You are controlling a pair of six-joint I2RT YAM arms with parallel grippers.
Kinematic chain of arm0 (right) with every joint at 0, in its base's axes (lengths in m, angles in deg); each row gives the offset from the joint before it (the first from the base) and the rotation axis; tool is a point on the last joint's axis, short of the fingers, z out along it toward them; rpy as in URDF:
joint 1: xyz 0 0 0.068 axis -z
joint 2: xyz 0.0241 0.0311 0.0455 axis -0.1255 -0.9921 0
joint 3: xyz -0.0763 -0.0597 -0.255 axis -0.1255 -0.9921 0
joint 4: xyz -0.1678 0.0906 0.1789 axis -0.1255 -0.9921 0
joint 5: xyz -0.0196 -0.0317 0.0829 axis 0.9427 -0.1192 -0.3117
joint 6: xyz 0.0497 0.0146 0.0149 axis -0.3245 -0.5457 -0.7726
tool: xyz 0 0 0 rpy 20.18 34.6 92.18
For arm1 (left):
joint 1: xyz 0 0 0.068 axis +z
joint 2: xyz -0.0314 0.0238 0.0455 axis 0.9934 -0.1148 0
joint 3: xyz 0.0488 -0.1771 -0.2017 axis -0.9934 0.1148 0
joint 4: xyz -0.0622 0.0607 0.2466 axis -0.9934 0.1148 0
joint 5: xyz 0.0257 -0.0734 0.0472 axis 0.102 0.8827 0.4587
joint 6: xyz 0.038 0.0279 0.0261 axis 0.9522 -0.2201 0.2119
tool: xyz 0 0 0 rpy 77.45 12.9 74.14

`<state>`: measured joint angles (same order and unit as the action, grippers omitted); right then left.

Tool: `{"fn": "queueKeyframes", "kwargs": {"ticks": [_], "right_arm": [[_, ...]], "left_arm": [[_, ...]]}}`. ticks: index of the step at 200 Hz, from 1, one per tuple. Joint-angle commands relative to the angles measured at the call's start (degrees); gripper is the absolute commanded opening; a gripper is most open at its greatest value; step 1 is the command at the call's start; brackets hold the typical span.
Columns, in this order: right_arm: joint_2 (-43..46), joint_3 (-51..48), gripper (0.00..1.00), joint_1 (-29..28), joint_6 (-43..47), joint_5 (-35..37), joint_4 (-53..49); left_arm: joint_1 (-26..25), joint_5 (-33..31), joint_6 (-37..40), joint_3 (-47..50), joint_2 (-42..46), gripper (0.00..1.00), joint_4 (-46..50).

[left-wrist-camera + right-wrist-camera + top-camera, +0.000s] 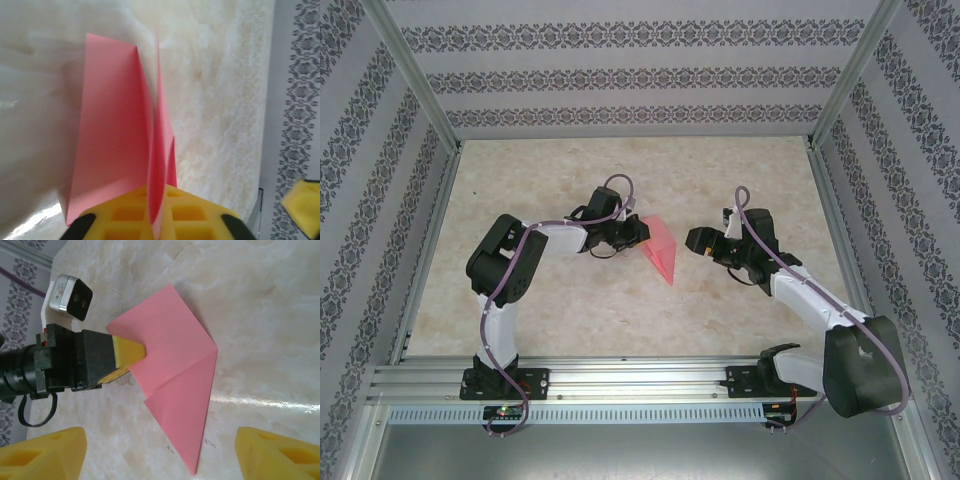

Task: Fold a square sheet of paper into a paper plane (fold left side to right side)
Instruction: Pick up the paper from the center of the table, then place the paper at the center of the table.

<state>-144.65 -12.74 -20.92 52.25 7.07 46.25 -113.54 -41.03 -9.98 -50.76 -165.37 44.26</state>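
Pads (125, 214) on your left gripper (620, 232) are pressed together with a fold of the sheet of paper (660, 250) caught between them. In the left wrist view that gripper (152, 212) has a thin ridge of the salmon-pink sheet (110, 125) standing upright out of the seam between its yellow pads, and a broad flat panel lies off to one side of the ridge. In the right wrist view you can see the same gripper (131, 355) nipping the sheet (170, 340) at one side corner.

Out from that left gripper, the paper is no square now. It is folded to a pointed shape with a crease running across it from the pinched side. The wide part sits right at the pads and seems lifted a little there. In the top view the narrow tip points away from the gripper, toward the aluminium rail (620, 378) where the arm bases are bolted, and it rests on the pale marbled table (570, 310).

Past the paper from the left gripper you'll find your right gripper (698, 240), facing it across the sheet. Its jaws stand wide apart with nothing between them. In its own wrist view the right gripper (161, 445) shows one yellow finger (45, 452) in each lower corner, and the paper's tip lies on the table between them. From above it looks just clear of the sheet, though you can't be sure of the gap.
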Motion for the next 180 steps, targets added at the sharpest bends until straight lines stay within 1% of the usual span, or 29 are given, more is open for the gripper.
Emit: {"fn": "queueKeyframes", "kwargs": {"ticks": [1,7,20,33,46,57,72,96,109,130,156,180], "right_arm": [[-2.1,-0.5,0.83,0.5,0.8,-3.6,7.6],[-2.6,-0.3,0.84,0.5,1.3,-3.8,8.2],[-3.9,-0.2,0.85,0.7,2.1,-4.7,10.0],[-5.6,0.7,0.85,1.6,2.2,-8.1,11.4],[-8.5,2.5,0.82,2.6,2.8,-12.3,11.7],[-10.5,2.7,0.78,3.0,3.7,-15.5,14.5],[-12.8,2.5,0.76,3.3,4.3,-18.0,18.7],[-16.5,3.6,0.72,3.4,6.2,-22.0,21.2],[-17.9,3.7,0.71,3.5,6.3,-24.8,23.8],[-18.9,3.4,0.71,3.4,5.7,-27.9,27.3],[-18.6,3.5,0.70,3.4,5.3,-30.1,27.8],[-18.5,3.5,0.63,3.3,4.8,-31.9,28.0]], "left_arm": [[0.2,4.6,1.7,2.7,0.5,0.02,-8.3],[0.4,5.5,2.2,3.3,0.8,0.00,-9.1],[0.9,7.5,4.3,4.4,2.1,0.00,-9.4],[1.4,9.8,7.6,4.9,3.6,0.00,-7.8],[1.8,12.1,11.3,5.3,5.4,0.00,-6.0],[2.1,13.5,14.5,5.5,7.1,0.00,-3.5],[2.5,15.5,18.6,5.8,9.1,0.00,-0.4],[2.7,19.4,23.0,6.6,11.8,0.00,1.8],[2.7,21.2,24.6,7.0,13.1,0.00,2.5],[2.7,23.5,26.5,7.3,14.8,0.00,3.2],[2.8,24.9,28.3,7.4,16.4,0.00,4.3],[2.7,25.8,28.9,7.1,16.6,0.00,4.9]]}}
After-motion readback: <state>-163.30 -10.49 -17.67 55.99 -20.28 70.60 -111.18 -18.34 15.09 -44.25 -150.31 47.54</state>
